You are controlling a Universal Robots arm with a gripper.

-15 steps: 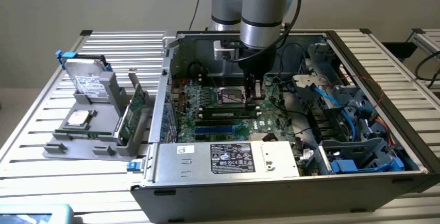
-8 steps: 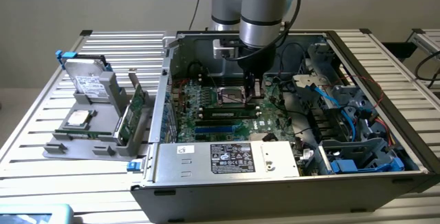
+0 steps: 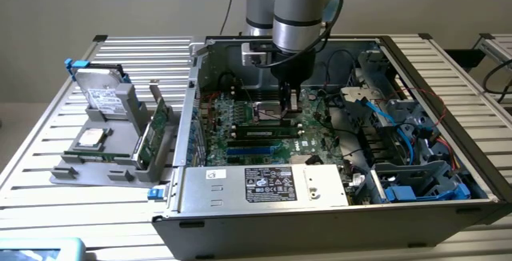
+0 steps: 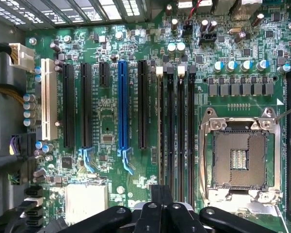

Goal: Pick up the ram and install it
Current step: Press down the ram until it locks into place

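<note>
The gripper is hanging inside the case above the motherboard, jaws pressed together, seemingly pushing the ram lying in its slot; near the CPU socket.

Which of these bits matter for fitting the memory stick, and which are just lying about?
Job: gripper, shut; ram, apparently seated in a slot; memory slots; motherboard.
Lying about: hard drive; expansion card in its holder; blue cables.
</note>
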